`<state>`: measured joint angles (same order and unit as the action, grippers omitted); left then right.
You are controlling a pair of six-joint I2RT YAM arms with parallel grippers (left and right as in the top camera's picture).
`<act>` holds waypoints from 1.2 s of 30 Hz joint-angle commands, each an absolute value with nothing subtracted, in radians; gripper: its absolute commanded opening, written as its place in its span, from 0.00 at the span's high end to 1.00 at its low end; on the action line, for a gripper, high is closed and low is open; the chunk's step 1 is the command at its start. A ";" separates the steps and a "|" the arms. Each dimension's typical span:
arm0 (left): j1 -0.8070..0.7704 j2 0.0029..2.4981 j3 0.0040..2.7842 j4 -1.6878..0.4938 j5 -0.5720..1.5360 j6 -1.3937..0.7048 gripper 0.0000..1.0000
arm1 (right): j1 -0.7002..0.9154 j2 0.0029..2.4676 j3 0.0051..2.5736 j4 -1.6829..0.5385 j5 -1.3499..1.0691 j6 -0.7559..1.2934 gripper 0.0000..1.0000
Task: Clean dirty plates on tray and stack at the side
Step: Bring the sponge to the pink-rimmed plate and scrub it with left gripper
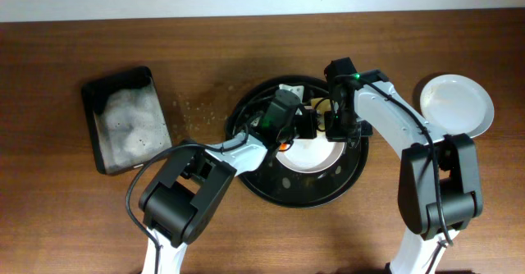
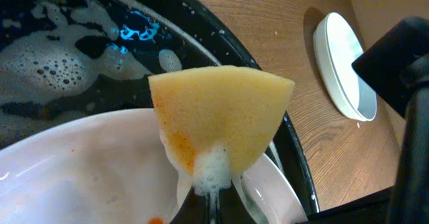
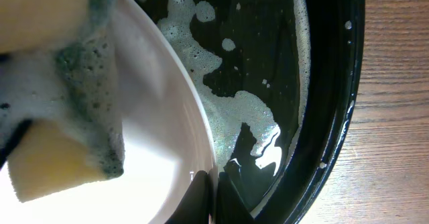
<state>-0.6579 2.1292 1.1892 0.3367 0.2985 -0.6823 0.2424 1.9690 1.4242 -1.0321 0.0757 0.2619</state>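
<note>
Overhead, I had both arms meeting over the tray (image 1: 328, 190) in the middle of the counter (image 1: 66, 225), with a plate (image 1: 312, 157) sitting inside it. A second plate (image 1: 458, 103) lay clean well off to the right, and the foamy tub (image 1: 127, 122) well to the left. In the left wrist view, the left fingers (image 2: 213, 200) were clenched on a yellow sponge (image 2: 221, 113), its sudsy lower edge touching the plate (image 2: 80, 170), which showed a faint orange smear nearby. In the right wrist view, the right fingers (image 3: 209, 198) pinched the plate's rim above the soapy tray floor (image 3: 268, 83). To scrub well, I judged I should hold that rim firm, press the sponge flat, sweep through the smears, and avoid tipping the plate.
</note>
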 commanded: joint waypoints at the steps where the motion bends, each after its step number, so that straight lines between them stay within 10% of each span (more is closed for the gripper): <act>1: -0.638 2.162 1.193 0.276 0.291 -0.680 1.00 | 0.258 1.948 1.438 -1.037 0.091 0.263 0.96; 36: -0.423 1.991 1.279 -0.468 0.288 -0.516 1.00 | 0.257 1.947 1.438 -1.045 0.110 0.271 0.96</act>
